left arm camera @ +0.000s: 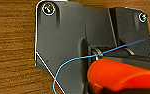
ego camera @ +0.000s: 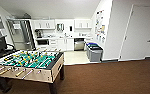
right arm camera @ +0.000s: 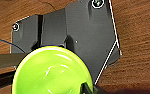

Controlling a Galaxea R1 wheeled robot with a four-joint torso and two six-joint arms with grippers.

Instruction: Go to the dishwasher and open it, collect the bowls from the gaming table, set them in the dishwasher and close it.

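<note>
The dishwasher, a steel-fronted unit, sits under the counter of the kitchenette at the far end of the room. Its door is shut. A lime green bowl shows large in the right wrist view, held above the brown floor. My right gripper is shut on its rim, where a dark finger crosses the edge. In the left wrist view a red-orange bowl hangs close to the camera, with my left gripper shut on it. The gaming table is in view.
A table-football table with a green field stands at the near left. Two grey bins stand by the right wall before the kitchenette. A white door is at the right. Brown carpet stretches ahead to the pale kitchen floor.
</note>
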